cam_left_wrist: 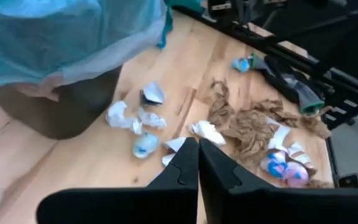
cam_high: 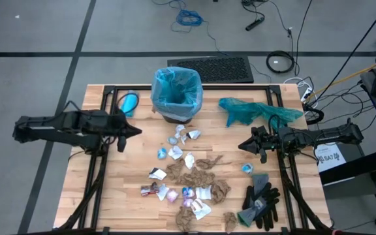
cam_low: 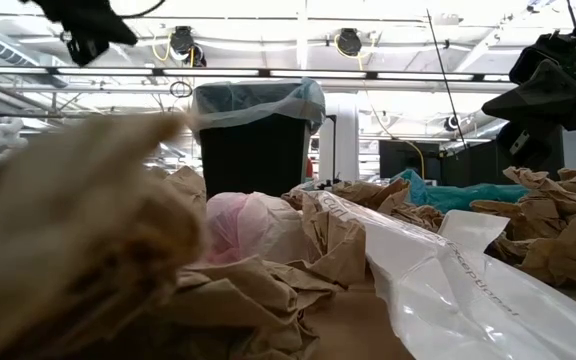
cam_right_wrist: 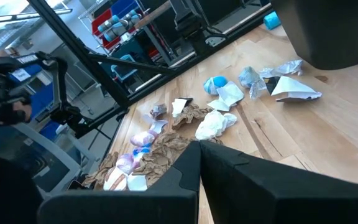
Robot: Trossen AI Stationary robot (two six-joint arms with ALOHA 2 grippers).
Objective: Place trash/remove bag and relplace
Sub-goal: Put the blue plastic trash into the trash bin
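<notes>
Light wooden slatted surface [cam_high: 109, 196], black-framed.

Black plastic bin [cam_high: 177, 112], upright near the far edge, lined with a thin, crinkly, pale sky-blue plastic bag [cam_high: 175, 86] whose rim folds over the bin's top.

Trash [cam_high: 189, 176]: crumpled brown paper wads, white and silvery wrappers and a few colourful bits, scattered loose across the surface from just in front of the bin to the near edge.

Darker teal-green plastic bag [cam_high: 256, 111], lying crumpled to the right of the bin.

Pair of black-and-grey gloves [cam_high: 261, 201], near the right front corner, just beside the scraps.

Left gripper [cam_high: 138, 131]: fingers pressed together, holding nothing, above the surface left of the bin.

Right gripper [cam_high: 241, 146]: fingers pressed together, empty, above the surface right of the scraps, below the teal-green bag.
</notes>
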